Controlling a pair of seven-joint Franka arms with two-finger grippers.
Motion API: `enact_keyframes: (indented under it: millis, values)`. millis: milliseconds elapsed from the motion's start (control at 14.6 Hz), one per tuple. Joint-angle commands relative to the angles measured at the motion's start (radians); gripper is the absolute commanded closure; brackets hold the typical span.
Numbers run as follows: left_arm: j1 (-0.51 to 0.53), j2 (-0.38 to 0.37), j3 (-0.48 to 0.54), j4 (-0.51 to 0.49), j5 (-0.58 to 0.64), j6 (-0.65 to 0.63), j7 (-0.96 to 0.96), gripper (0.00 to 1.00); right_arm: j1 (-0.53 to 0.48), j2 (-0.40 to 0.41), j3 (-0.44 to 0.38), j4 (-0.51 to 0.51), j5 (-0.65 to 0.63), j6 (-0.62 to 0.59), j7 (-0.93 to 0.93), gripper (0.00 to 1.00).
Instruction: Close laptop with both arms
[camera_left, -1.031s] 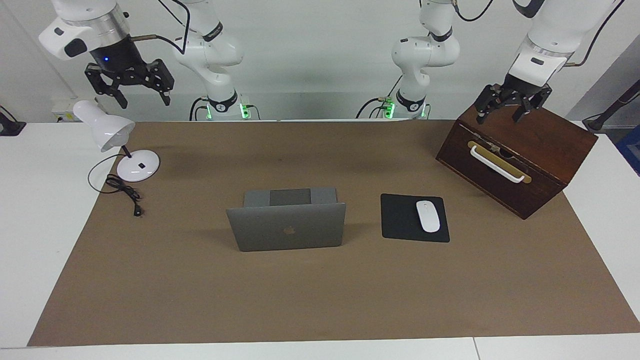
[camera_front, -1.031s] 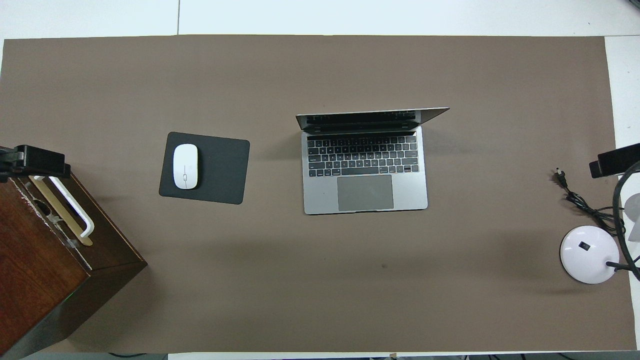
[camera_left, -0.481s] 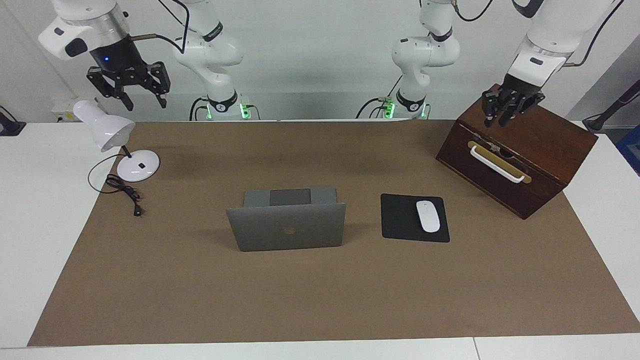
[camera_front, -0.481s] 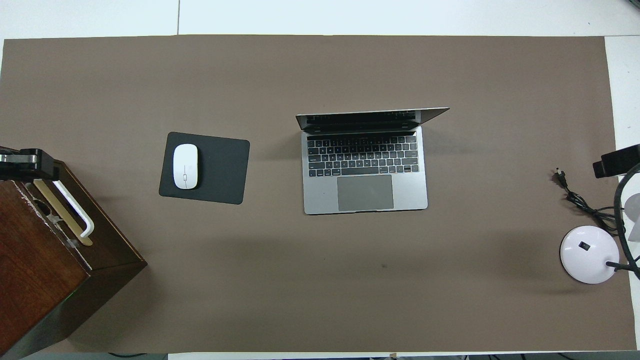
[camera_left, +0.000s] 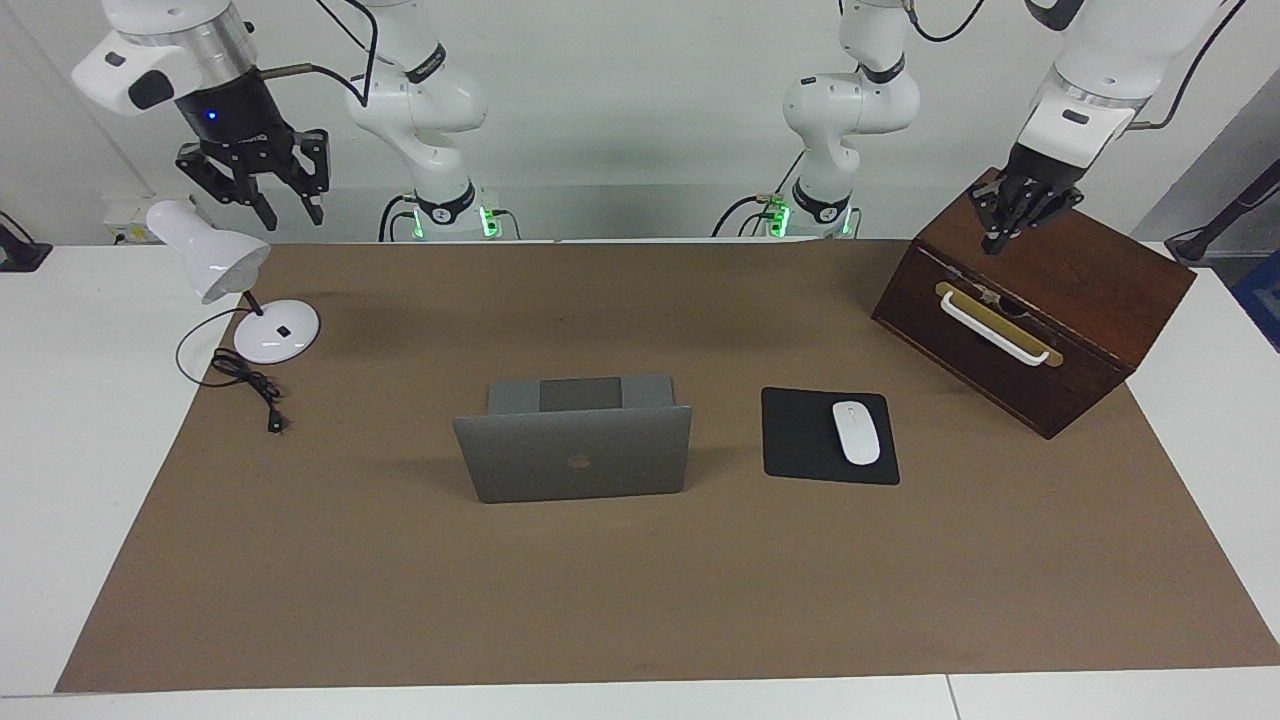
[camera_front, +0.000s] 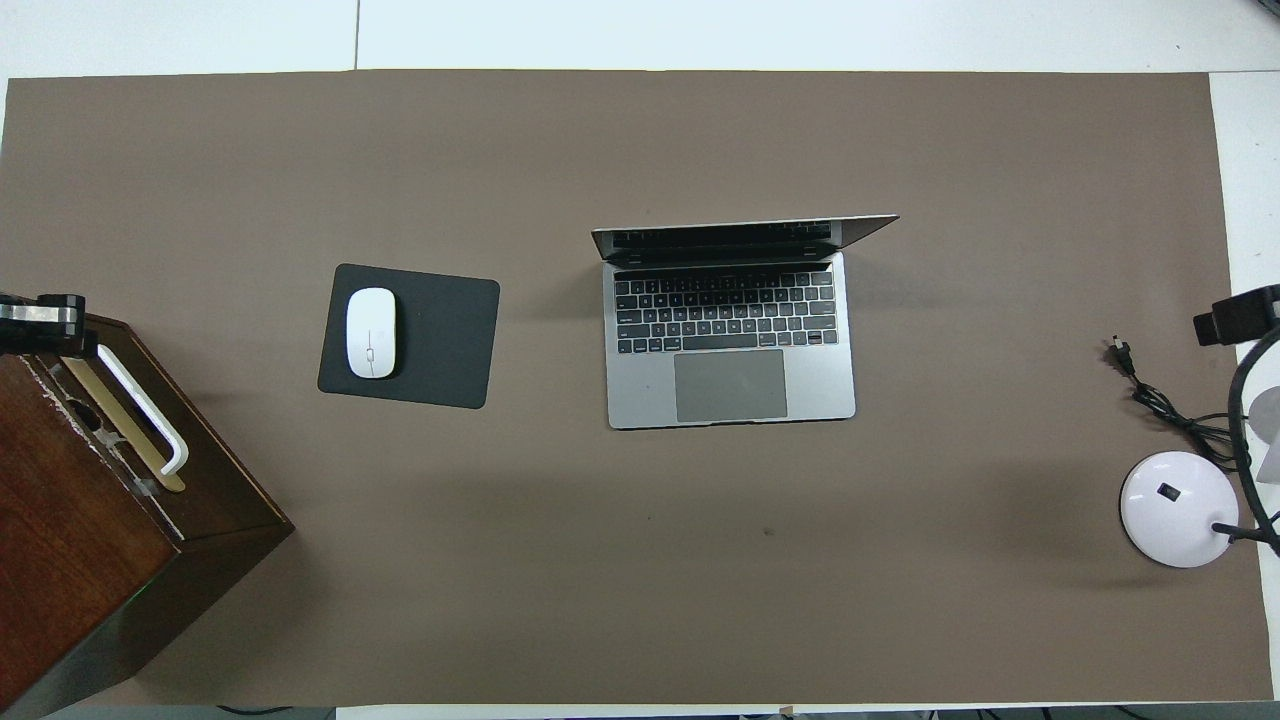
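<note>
The silver-grey laptop (camera_left: 575, 455) stands open in the middle of the brown mat, its lid upright with the logo facing away from the robots. Its keyboard (camera_front: 728, 315) and trackpad face the arms. My left gripper (camera_left: 1000, 238) hangs over the top of the wooden box (camera_left: 1050, 300), fingertips together and holding nothing; it shows at the edge of the overhead view (camera_front: 45, 312). My right gripper (camera_left: 290, 215) is up in the air over the desk lamp (camera_left: 215, 260), fingers apart with nothing between them; one tip shows in the overhead view (camera_front: 1235, 315). Both grippers are well away from the laptop.
A black mouse pad (camera_left: 800, 440) with a white mouse (camera_left: 856, 432) lies beside the laptop toward the left arm's end. The tilted wooden box has a white handle (camera_front: 145, 410). The lamp's round base (camera_front: 1178, 508) and its black cord (camera_front: 1160, 400) lie at the right arm's end.
The left gripper's fingers have closed together over the box. The right gripper's fingers have narrowed about halfway and it has stayed at about the same height. The laptop has not moved.
</note>
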Motion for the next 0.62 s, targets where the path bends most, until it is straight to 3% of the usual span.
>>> enact_keyframes:
  millis: [0, 137, 206, 550]
  values:
    - [-0.016, -0.006, 0.007, 0.003, -0.053, 0.043, -0.019, 1.0, -0.015, 0.032, 0.024, 0.007, 0.016, 0.051, -0.065, 0.54]
    - [-0.023, -0.022, -0.002, -0.037, -0.129, 0.096, -0.023, 1.0, -0.015, 0.06, 0.038, 0.01, 0.015, 0.074, -0.063, 0.81]
    - [-0.044, -0.041, -0.003, -0.084, -0.14, 0.151, -0.023, 1.0, -0.015, 0.072, 0.042, 0.012, 0.013, 0.083, -0.054, 1.0]
    - [-0.188, -0.208, -0.003, -0.478, -0.142, 0.597, -0.025, 1.0, -0.01, 0.126, 0.136, 0.039, 0.008, 0.104, 0.123, 1.0]
